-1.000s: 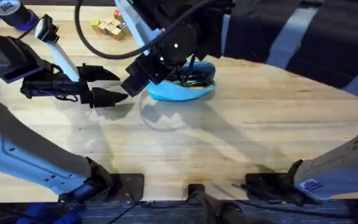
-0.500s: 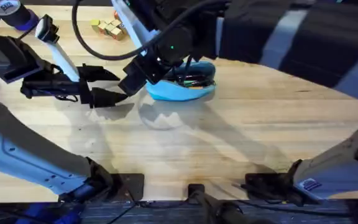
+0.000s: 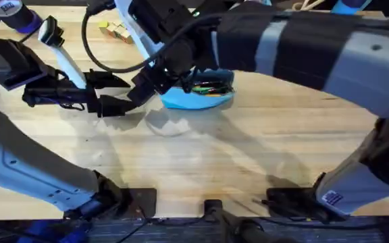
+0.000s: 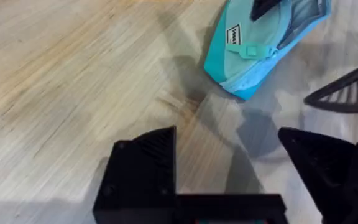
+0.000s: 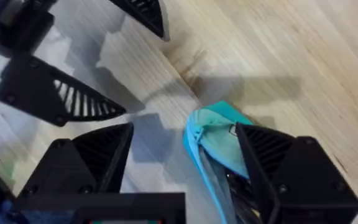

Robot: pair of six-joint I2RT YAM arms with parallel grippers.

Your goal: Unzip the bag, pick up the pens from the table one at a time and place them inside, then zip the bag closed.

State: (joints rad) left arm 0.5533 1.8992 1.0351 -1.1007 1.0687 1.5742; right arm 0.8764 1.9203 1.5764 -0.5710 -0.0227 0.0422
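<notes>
We see the bag (image 3: 201, 94) lying unzipped on the tabletop (image 3: 248, 148), directly under our right end effector (image 5: 182, 155), whose fingers spread wide over its end. Colourful items show inside. Just beside it, our left end effector (image 3: 123, 91) hovers, spread wide and holding nothing.

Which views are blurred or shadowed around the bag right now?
Overhead: the right arm looms large and blurred, its shadow crossing the table; the bag reads clearly. Left wrist: bag sharp, dark shadows beside it. Right wrist: own fingers partly cover the bag.
</notes>
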